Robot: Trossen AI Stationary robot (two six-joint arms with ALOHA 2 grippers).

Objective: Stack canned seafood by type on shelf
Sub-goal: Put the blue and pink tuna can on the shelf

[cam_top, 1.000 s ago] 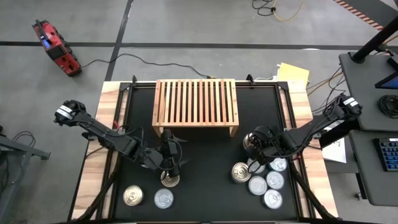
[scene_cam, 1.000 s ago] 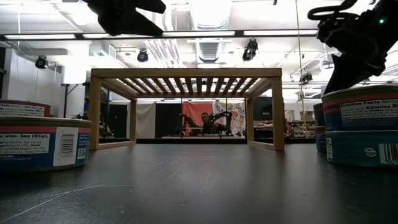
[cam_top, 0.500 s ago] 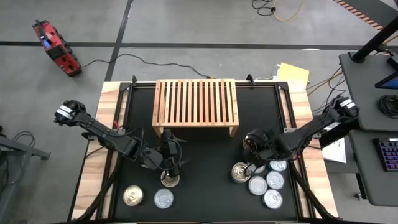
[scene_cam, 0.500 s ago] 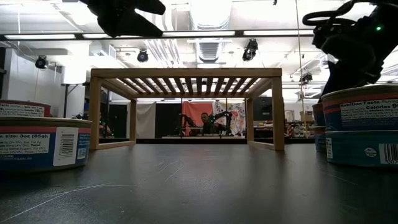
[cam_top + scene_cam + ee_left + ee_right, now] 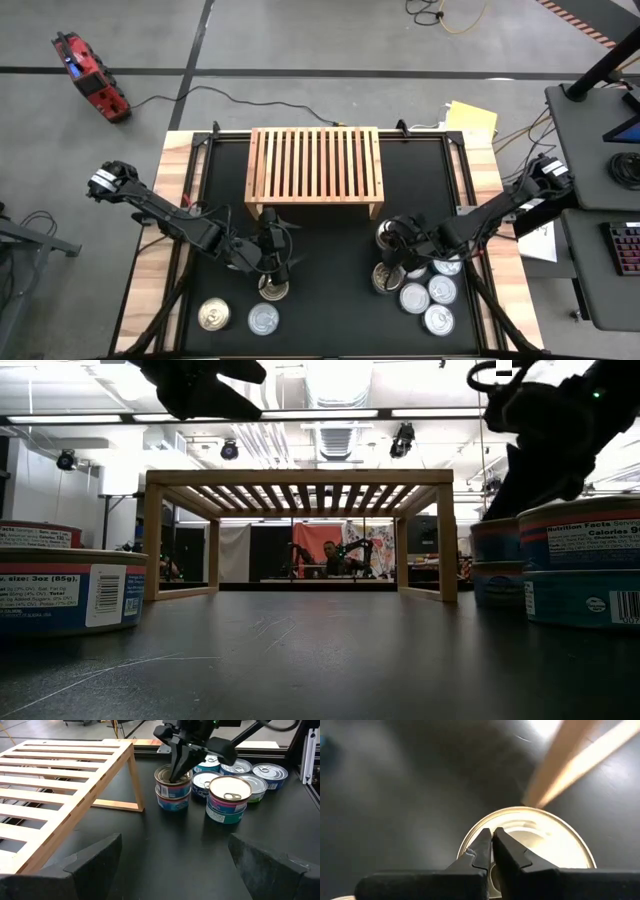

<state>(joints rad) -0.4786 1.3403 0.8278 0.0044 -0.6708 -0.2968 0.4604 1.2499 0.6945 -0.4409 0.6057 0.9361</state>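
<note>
Shelf [image 5: 314,166] bare; every tin [image 5: 427,296] sits on the table [image 5: 330,260]. Right pincer [image 5: 176,774], pressed together, touches a two-tin stack [image 5: 173,787]; left pincer [image 5: 272,272] hovers spread.

Overhead, table-level, two wrist cameras

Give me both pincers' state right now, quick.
Left pincer: open, holding nothing, hovering over the mat near the shelf.
Right pincer: shut, empty, tips over a stacked can.

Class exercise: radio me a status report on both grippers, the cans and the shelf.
Right gripper shut, tips on two-can stack near shelf. Left gripper open above lone can. Shelf top bare. Nothing blocking.
</note>
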